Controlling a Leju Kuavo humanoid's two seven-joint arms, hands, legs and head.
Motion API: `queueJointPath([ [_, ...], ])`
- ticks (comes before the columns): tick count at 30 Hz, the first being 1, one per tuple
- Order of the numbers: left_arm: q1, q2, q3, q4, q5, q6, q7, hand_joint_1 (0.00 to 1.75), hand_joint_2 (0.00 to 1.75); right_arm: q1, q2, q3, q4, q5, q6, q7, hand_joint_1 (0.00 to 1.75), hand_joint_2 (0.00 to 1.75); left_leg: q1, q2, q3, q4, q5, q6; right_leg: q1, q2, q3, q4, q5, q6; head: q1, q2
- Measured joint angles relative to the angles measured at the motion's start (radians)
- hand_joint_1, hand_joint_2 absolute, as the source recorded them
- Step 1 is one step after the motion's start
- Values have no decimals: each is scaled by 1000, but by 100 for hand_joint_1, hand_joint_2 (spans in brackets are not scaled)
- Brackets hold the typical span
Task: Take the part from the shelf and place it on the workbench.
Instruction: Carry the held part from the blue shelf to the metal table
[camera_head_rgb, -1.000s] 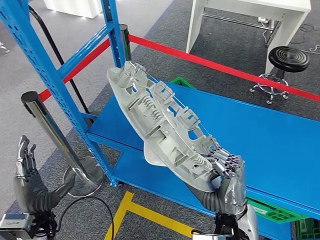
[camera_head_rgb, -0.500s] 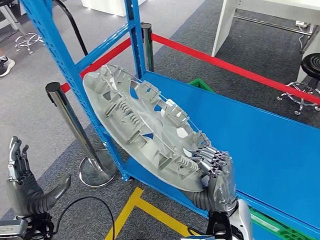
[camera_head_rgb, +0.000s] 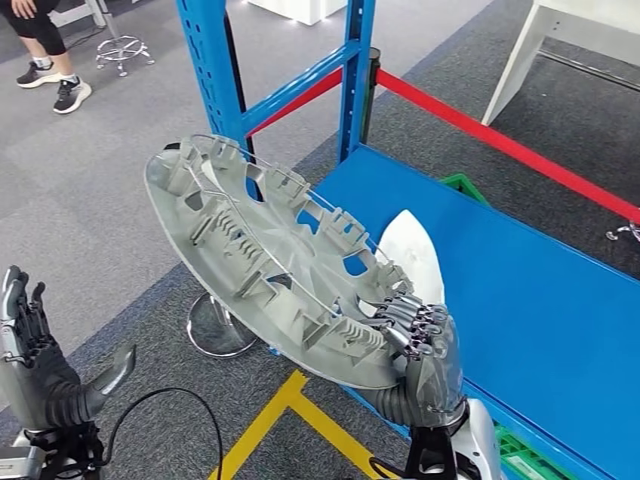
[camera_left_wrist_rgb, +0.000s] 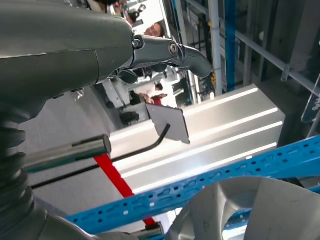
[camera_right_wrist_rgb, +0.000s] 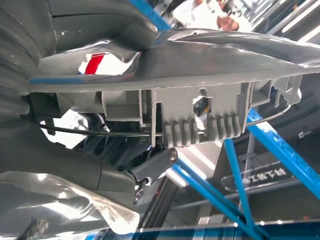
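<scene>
The right hand (camera_head_rgb: 423, 350) grips the part (camera_head_rgb: 279, 265), a grey ribbed disc like a wheel cover, by its near rim at about 5 o'clock of the disc. Its fingers (camera_head_rgb: 411, 318) curl over the ribbed inner face while the thumb presses from beneath, as the right wrist view shows; pinching the edge this way lets the broad disc stand out clear of the arm, tilted up toward 10 o'clock. The part hangs in the air, off the blue shelf (camera_head_rgb: 543, 300), overlapping the shelf's near-left corner. A second pale part (camera_head_rgb: 411, 255) lies on the shelf at 1 o'clock of the hand. The left hand (camera_head_rgb: 38, 365) holds nothing, fingers upright and spread, thumb out, kept low at 8 o'clock, probably to stay out of the way. The carry to the table seems underway.
</scene>
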Motion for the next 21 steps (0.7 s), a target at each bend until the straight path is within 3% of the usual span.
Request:
queueJointPath([
  [2, 0, 1, -4, 0, 0, 1, 0, 0, 175, -2, 0, 2, 1, -1, 0, 1, 175, 175, 1, -23, 0, 5, -3, -6, -4, 29, 58, -135, 71, -2, 0, 0],
  [3, 0, 1, -5, 0, 0, 2, 0, 0, 175, -3, -1, 4, 1, -1, 0, 1, 175, 175, 1, -33, -4, 9, -3, -10, -6, 46, 84, -186, 88, -4, 0, 0],
  [5, 0, 1, -8, -2, 0, 3, 0, 0, 175, -4, -2, 6, 1, -2, 0, 2, 175, 175, 3, -51, -14, 13, 0, -22, -6, 63, 104, -221, 86, -8, -1, 0],
  [7, 2, 3, -10, -4, 0, 4, 0, 0, 175, -5, -2, 7, 1, -3, 0, 4, 175, 175, 6, -63, -20, 16, 2, -32, -6, 46, 108, -227, 88, -15, -1, 0],
  [9, 1, 5, -10, -7, -1, 5, 0, 0, 175, -6, -3, 7, 1, -5, -1, 6, 175, 175, 4, -30, -39, 59, -25, -41, -9, 23, 114, -231, 89, -28, -8, 0],
  [11, -1, 7, -12, -8, -1, 7, 0, 0, 175, -6, -3, 8, 1, -7, -1, 6, 175, 175, 4, 20, -92, 176, -82, -51, -7, -2, 121, -232, 86, -37, -17, 0],
  [13, -1, 9, -12, -8, -1, 7, 0, 0, 175, -5, -3, 8, 1, -8, -1, 6, 175, 175, 7, 37, -142, 283, -118, -55, -5, -26, 125, -232, 82, -40, -17, 0],
  [14, -1, 9, -12, -8, -1, 7, 0, 0, 175, -5, -3, 8, 1, -9, -1, 7, 175, 175, 8, 39, -147, 292, -111, -55, -4, -38, 127, -232, 80, -40, -17, 0],
  [16, -1, 11, -12, -8, -1, 7, 0, 0, 175, -5, -3, 8, 1, -9, -1, 7, 175, 175, 6, 52, -99, 199, -52, -47, -1, -61, 134, -232, 75, -38, -17, 0],
  [18, -2, 11, -13, -8, -1, 7, 0, 0, 175, -5, -3, 8, 1, -9, -2, 7, 175, 175, -5, 93, -33, 70, -7, -34, 4, -79, 139, -232, 68, -33, -17, 0],
  [20, -3, 11, -15, -8, -2, 8, 0, 0, 175, -5, -3, 8, 1, -9, -2, 7, 175, 175, -15, 113, -13, 22, -4, -24, 10, -96, 139, -232, 65, -26, -16, 0],
  [21, -2, 11, -16, -8, -2, 8, 0, 0, 175, -5, -3, 7, 1, -10, -3, 8, 175, 175, -16, 105, -17, 18, -4, -21, 11, -106, 140, -233, 64, -21, -15, 0],
])
